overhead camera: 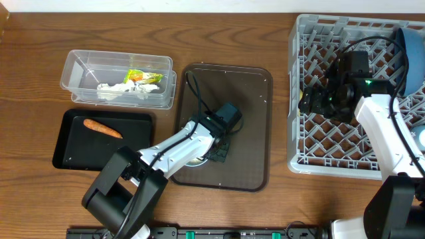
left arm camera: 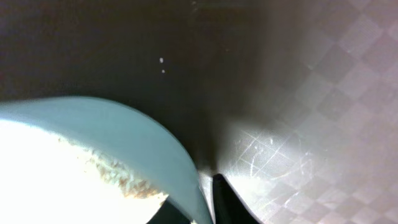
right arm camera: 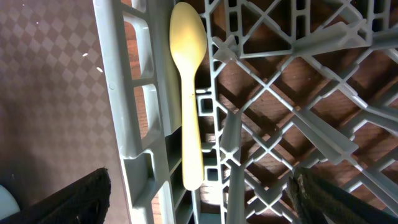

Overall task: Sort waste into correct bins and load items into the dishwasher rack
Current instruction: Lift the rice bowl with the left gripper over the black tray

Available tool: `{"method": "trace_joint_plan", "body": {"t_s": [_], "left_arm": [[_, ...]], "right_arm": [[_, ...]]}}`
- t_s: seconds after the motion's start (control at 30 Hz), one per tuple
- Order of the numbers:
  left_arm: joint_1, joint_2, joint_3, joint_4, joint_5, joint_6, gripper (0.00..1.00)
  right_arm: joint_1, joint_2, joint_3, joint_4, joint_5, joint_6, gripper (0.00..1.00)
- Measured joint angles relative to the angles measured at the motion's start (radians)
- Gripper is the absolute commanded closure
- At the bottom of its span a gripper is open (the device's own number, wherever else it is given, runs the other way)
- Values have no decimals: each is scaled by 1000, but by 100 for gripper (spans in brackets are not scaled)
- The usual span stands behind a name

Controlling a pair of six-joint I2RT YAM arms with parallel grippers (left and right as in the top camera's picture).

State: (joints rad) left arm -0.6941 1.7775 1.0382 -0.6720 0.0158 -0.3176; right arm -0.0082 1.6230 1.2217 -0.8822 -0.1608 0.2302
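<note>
My left gripper [overhead camera: 214,150] is low over the brown tray [overhead camera: 255,119], shut on the rim of the white bowl [left arm camera: 149,143]. One finger [left arm camera: 231,200] is outside the rim and the other inside. Rice grains [left arm camera: 118,175] cling to the bowl's inside. From overhead the arm hides nearly all of the bowl [overhead camera: 196,161]. My right gripper [right arm camera: 199,202] hangs open over the left edge of the grey dishwasher rack [overhead camera: 312,143]. The cream spoon [right arm camera: 188,93] lies in the rack [right arm camera: 134,93] below it, untouched. The dark blue plate [overhead camera: 413,56] stands in the rack's far right.
A clear tub [overhead camera: 78,72] at the left holds the green-and-orange wrapper [overhead camera: 143,76] and white tissue [overhead camera: 119,90]. In front of it, a black tray [overhead camera: 70,149] holds the carrot [overhead camera: 103,128]. A few loose grains [left arm camera: 161,61] lie on the brown tray [left arm camera: 311,93].
</note>
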Motion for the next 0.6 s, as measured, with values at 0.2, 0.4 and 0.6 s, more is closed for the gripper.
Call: {"method": "trace_joint_plan", "body": {"t_s": [0.2,0.4,0.6], "left_arm": [[0,-1,22,-23,-20,0,93],[5,-40,60,-71,-35,1,94],[74,-187,62,-93,-52,0,94]], "right_arm": [[0,0,0,0,0,0,9],[0,0,0,0,0,0,9],[0,0,0,0,0,0,9]]}}
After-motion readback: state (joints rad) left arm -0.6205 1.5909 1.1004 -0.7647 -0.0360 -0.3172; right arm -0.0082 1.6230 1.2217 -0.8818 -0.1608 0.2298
